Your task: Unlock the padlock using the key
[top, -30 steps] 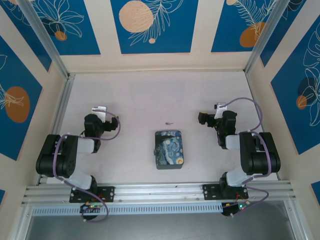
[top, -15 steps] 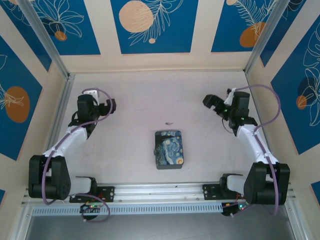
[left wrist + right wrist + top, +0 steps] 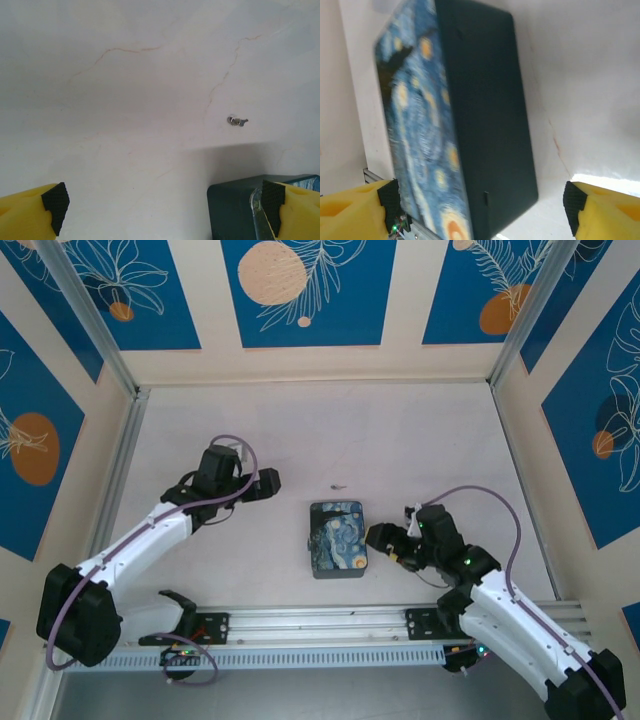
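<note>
The key (image 3: 338, 486) is a tiny grey sliver on the white table just beyond the painted box (image 3: 338, 538). In the left wrist view the key (image 3: 237, 120) lies ahead and to the right, with a corner of the box (image 3: 235, 210) at the lower right. My left gripper (image 3: 270, 483) (image 3: 162, 207) is open, left of the key and apart from it. My right gripper (image 3: 379, 536) (image 3: 482, 210) is open at the box's right side, and the dark side wall and starry lid of the box (image 3: 485, 115) lie between its fingers. The padlock is hidden.
The table (image 3: 430, 430) is walled by blue-and-cream panels at the back and sides. A metal rail (image 3: 320, 625) runs along the near edge by the arm bases. Bare table surface lies behind the key and left of the box.
Both arms swung in from the far side corners toward the middle. The left gripper came right toward the key; the right gripper moved in to the box's right side.
</note>
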Robot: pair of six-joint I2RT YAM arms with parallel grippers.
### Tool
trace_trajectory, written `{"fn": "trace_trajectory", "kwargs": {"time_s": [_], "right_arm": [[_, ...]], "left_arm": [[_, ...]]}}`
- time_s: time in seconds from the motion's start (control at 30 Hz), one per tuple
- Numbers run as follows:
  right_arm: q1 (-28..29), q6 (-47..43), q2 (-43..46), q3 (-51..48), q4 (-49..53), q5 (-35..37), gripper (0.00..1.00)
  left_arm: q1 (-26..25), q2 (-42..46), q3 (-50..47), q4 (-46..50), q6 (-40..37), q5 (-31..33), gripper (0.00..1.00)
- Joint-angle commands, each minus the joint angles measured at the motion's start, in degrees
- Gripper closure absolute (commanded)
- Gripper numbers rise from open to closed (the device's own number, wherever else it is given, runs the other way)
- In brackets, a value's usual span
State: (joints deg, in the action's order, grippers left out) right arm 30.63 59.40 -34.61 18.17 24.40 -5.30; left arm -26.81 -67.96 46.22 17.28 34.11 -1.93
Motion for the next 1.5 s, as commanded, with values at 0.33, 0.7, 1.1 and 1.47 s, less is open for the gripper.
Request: {"fn": "trace_trajectory", "kwargs": {"time_s": [0.33, 0.7, 1.1, 1.47], "right_arm": [[14.7, 5.31, -28.92, 11.68, -17.46, 9.14, 0.48], [15.6, -4.41, -57.89, 44.22, -13.53, 8.46, 0.38], [18.76, -1.9, -44.92, 34.84, -8.5, 8.02, 0.26], [33.74, 5.09, -53.52, 31.12, -19.57, 7.23, 0.4]], "left_arm": [[-2.08, 0.16, -1.92, 1.14, 3.3, 1.93, 0.0], [-2.38, 2.96, -1.57, 4.06, 3.67, 4.26, 0.0], [-2.36, 5.29, -2.38, 10.25, 6.59, 7.64, 0.0], [-2.37, 6.3, -0.98, 11.22, 6.57, 8.61, 0.0]]}}
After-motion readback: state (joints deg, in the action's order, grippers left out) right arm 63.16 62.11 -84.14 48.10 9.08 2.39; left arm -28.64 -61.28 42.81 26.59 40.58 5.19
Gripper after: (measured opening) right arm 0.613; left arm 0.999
